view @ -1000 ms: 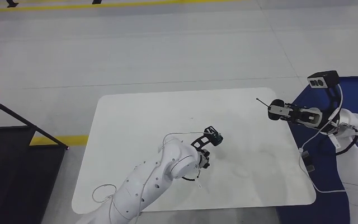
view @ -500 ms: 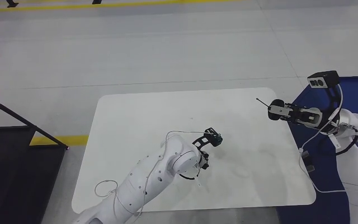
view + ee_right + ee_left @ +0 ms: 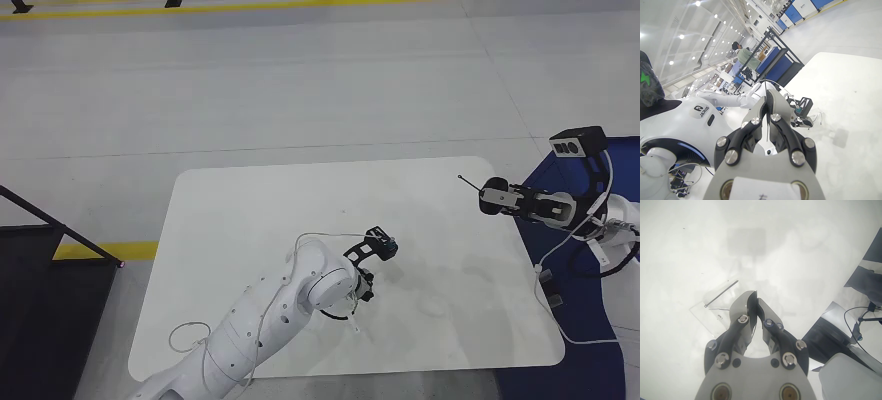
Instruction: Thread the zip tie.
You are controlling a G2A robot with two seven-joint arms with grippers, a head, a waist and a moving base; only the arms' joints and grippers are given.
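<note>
Not threaded yet, judging by straight, unlooped ties. Gripping zip tie (image 3: 765, 83) in right end effector (image 3: 767, 94), up above worktop (image 3: 250, 200) edge. Left end effector (image 3: 756, 297) closed over worktop middle, load unclear. Second zip tie (image 3: 721, 296) lying flat on clear plate (image 3: 704, 317) just beside

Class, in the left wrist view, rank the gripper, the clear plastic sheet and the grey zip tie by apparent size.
1. left gripper (nearness to the camera inflates it)
2. clear plastic sheet
3. grey zip tie
</note>
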